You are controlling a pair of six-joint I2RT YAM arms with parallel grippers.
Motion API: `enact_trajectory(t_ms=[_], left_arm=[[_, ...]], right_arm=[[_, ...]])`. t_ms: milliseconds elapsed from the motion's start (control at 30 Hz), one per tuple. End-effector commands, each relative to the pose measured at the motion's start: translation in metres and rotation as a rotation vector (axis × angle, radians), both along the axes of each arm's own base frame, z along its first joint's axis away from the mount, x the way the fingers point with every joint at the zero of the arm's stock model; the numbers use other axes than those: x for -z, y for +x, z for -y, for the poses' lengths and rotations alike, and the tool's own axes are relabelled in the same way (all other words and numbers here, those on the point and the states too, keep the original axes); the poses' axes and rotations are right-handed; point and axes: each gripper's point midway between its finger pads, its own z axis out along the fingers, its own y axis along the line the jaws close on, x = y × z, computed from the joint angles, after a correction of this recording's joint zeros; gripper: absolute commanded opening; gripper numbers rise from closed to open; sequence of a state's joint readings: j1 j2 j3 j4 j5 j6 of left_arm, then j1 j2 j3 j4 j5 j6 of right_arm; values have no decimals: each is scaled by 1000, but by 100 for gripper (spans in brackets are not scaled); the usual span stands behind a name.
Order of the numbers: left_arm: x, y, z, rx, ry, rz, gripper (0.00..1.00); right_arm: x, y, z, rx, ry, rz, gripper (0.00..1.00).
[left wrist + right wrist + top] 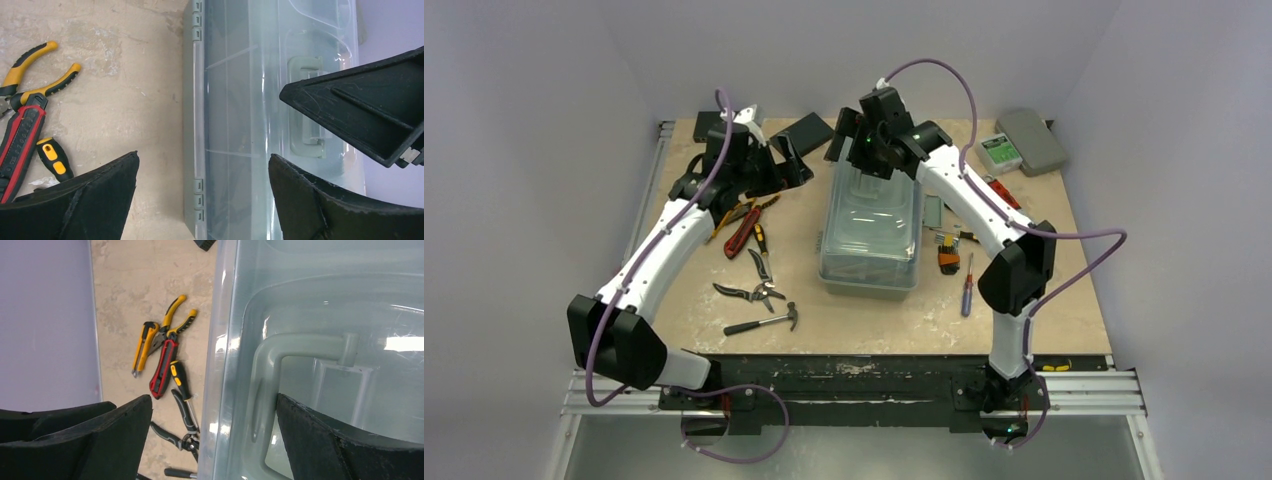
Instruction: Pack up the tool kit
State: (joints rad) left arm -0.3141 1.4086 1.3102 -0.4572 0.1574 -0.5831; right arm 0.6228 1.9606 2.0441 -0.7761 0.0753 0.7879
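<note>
Lid-opening looks like the step in hand: the toolbox [871, 235] sits shut in the middle of the desk [854, 320], directly beneath your right end effector [871, 150], and none of the loose tools appears to be inside yet. That right end effector is released, its fingers [320, 435] spread wide with the top handle [300, 347] lying below and between them, apart from both. Your left end effector [202, 165] is released too and holds nothing. It hovers over the long edge of the toolbox, with the small hinge-like tabs [198, 20] on that edge showing in the gap between its fingers. On the bare desk beyond its outer finger lie the yellow-handled pliers [37, 75], the red knife [20, 145] and a yellow-and-black screwdriver [52, 160], close together and partly overlapping. More tools lie near your arm bases, a hammer [764, 320] among them, and another screwdriver [967, 285] lies under your right arm. Next, I judge you need to free whatever fastens the lid and swing it up. Whether those tabs are hinges or latches cannot be told from here, so settle that before you pull. Steady the body with one end effector while the other lifts, or the light box may slide.
</note>
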Motion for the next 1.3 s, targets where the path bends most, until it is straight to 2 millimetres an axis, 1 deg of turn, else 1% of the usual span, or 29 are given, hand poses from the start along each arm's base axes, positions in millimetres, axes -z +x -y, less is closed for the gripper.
enact_trajectory(t_ms=[0,100,167,367,400,567,767,933,1067,1267], left_arm=[[-19,-1,-6,-14,-11,63,97],[-19,-2,-5,-12,-16,65,97],[-19,-2,-4,-8,-19,64,97],[-21,1,6,27,-55,53,96],[-21,1,10,41,-65,48,95],[-24,4,26,80,-86,41,94],[-31,5,50,142,-123,38,88],[-37,4,60,169,-158,44,85],[-42,0,70,199,-190,44,84],[-42,-1,85,230,-215,30,83]], right_arm=[[2,-19,-34,-146,177,-53,93],[-24,-26,-37,-215,315,25,93],[-31,-25,-30,-227,389,43,93],[-45,-28,-15,-326,589,60,90],[-42,-30,-13,-336,606,53,90],[-47,-29,-7,-367,657,70,90],[-48,-32,-5,-379,684,67,89],[-50,-32,-3,-386,715,65,89],[-53,-32,-1,-388,737,77,88],[-56,-32,2,-387,763,84,87]])
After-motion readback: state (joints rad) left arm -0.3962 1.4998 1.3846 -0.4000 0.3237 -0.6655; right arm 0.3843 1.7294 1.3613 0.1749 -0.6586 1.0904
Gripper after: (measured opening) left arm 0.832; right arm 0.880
